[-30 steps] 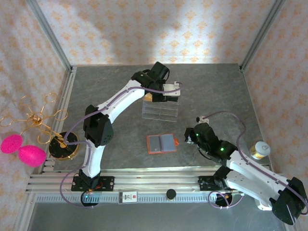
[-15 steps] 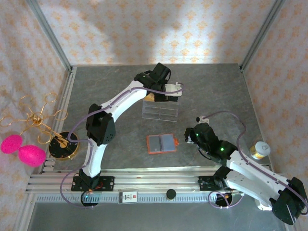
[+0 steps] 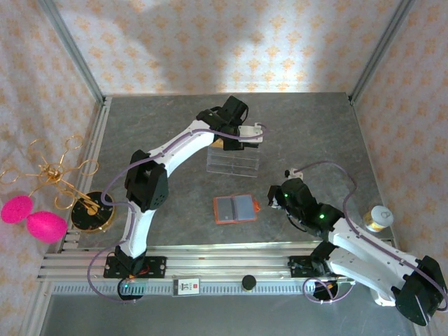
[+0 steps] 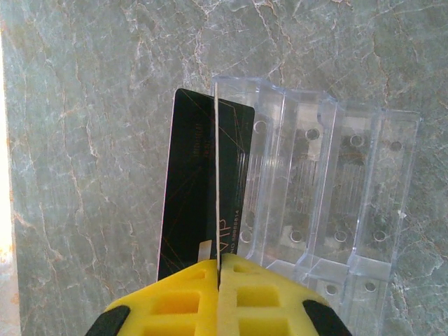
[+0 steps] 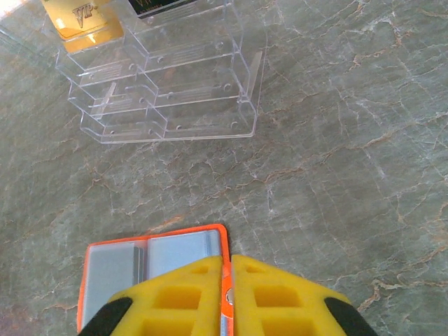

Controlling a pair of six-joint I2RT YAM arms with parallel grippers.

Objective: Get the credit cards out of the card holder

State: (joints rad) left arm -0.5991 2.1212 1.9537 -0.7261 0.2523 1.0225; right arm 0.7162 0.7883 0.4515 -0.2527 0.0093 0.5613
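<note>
Your left fingers (image 4: 182,304), closed on a thin card (image 5: 77,22), hold it on edge, long axis straight out from them along the back slot of the rack (image 4: 336,189) by the black card (image 4: 189,189), while your right fingers (image 5: 280,301) hover shut near the open holder (image 5: 112,266).

Card holder open on counter (image 3: 315,140); cards at the clear rack (image 5: 168,91).
Card holder (image 3: 235,208): orange-red, grey-blue inside, flat, right edge clear of right tool (image 5: 228,260). Gold card (image 5: 77,21), "VIP" print, upright at rack's far-left corner, not held. Black card (image 4: 192,182) just beside it.
</note>
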